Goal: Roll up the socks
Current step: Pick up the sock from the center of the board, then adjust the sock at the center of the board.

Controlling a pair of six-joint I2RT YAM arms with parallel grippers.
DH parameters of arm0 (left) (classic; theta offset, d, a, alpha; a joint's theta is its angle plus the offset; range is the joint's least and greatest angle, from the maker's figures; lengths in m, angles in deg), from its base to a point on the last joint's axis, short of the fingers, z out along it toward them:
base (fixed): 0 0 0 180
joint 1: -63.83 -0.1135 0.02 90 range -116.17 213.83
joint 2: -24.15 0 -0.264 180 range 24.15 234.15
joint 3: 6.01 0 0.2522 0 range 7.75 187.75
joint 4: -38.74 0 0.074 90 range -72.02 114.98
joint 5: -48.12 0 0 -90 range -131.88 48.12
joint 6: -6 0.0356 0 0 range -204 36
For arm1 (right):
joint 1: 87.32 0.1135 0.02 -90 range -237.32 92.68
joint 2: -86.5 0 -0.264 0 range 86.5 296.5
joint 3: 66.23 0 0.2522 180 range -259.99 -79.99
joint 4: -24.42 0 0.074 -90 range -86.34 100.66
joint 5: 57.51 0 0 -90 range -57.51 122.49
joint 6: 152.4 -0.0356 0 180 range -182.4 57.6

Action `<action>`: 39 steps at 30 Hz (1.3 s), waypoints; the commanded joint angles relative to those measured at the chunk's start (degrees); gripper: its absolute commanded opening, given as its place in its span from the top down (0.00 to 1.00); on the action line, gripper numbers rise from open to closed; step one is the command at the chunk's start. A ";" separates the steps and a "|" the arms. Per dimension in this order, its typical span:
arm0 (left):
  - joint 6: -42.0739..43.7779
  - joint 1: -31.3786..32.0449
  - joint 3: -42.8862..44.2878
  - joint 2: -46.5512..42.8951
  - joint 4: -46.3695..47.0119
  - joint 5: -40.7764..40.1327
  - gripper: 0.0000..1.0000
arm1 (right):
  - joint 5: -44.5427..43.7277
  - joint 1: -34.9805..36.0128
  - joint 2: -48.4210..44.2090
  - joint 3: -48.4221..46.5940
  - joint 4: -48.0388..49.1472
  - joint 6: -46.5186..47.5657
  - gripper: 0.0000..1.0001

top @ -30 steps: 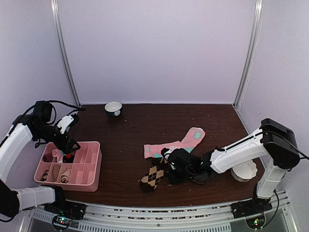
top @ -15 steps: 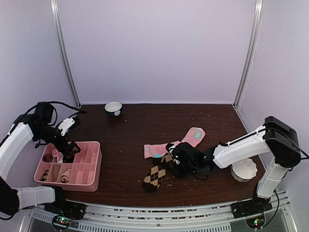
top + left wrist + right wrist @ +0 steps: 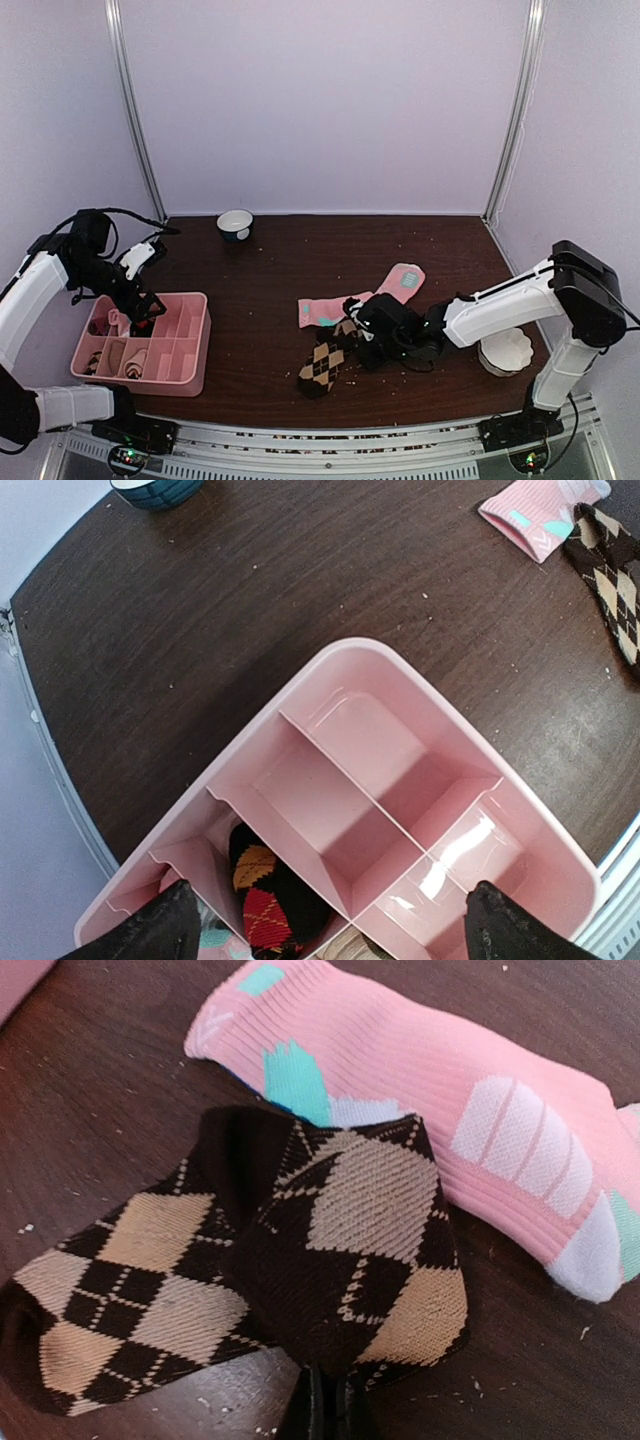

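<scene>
Table (image 3: 300,250): right gripper (image 3: 325,1395) seemingly on sock (image 3: 340,1250)

Argyle sock (image 3: 300,1260) partly over pink sock (image 3: 450,1110)

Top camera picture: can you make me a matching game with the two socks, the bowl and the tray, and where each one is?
Things
1. argyle sock
2. pink sock
3. bowl
4. pink tray

Places
A. far edge of the table, by the back wall
B. left side, below the open left gripper
C. middle, pinched at its edge by the shut right gripper
D. middle, partly under the other sock

Pairs: 1-C, 2-D, 3-A, 4-B
</scene>
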 commanded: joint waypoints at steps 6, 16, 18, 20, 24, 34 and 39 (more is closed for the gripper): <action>-0.15 -0.04 3.02 0.78 0.08 1.19 0.06 | 1.14 -0.09 -12.14 -4.53 -5.26 1.65 1.00; -0.66 0.31 3.34 0.62 0.08 1.14 0.06 | -0.01 -1.60 -17.97 -20.23 -13.54 4.34 1.00; -0.76 0.29 3.41 0.54 0.08 0.89 0.06 | 1.22 -3.25 -17.83 -24.31 -15.45 4.47 1.00; -1.00 0.56 3.56 0.67 0.08 -0.13 0.04 | 3.02 -5.42 -17.21 -27.91 -16.62 4.54 1.00; -2.09 2.21 4.22 1.38 0.08 -3.27 0.02 | 3.17 -8.74 -14.41 -34.31 -19.47 6.67 1.00; -2.96 3.74 5.53 0.61 0.08 -2.38 0.02 | 4.98 -3.88 -9.23 -28.17 -16.37 7.78 1.00; -1.48 6.44 5.66 0.67 -1.58 -1.76 0.02 | 11.52 4.71 -7.13 -11.24 -1.98 -1.11 1.00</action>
